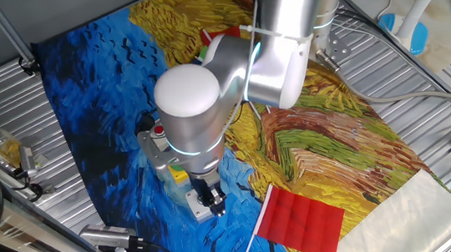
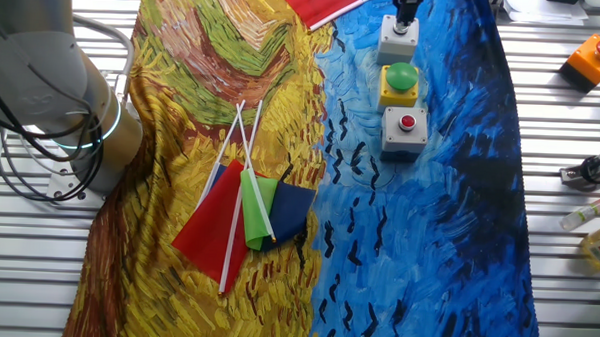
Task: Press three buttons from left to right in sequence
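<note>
Tool (image 2: 406,14) on grey box next to green-button box (image 2: 399,38)

You find no lettering, label, brand, number or sign that can be read in either fixed view. The three button boxes, grey with a red button (image 2: 405,130), yellow with a large green button (image 2: 400,84) and grey under the gripper (image 2: 398,37), show plain faces to you. The orange box (image 2: 594,59) at the table's edge and the small bottles (image 2: 587,213) near it carry marks too small for you to read.
</note>
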Available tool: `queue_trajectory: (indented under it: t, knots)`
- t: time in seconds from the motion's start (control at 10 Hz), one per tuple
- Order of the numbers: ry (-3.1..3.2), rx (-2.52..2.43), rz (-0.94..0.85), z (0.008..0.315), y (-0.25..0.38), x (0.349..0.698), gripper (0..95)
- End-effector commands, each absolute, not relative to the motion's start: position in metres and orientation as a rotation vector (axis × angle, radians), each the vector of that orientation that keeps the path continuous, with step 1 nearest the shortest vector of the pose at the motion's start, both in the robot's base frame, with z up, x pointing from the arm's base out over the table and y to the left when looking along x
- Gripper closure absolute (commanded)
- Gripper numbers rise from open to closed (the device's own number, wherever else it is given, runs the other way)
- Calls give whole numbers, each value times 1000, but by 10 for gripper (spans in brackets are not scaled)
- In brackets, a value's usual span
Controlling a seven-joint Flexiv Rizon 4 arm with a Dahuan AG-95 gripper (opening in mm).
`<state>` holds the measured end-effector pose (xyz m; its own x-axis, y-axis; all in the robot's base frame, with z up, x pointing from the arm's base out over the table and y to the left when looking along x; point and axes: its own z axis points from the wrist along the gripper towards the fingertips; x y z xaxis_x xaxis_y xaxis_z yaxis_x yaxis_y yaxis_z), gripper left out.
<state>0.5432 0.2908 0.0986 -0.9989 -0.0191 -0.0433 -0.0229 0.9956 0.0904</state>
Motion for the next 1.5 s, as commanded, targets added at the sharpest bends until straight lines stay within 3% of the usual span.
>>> queue_trajectory:
  t: [0.1,1.5]
  knots:
    - [3098,-35,141,99,290,543,380]
    - [3081,-154,60,99,290,543,380]
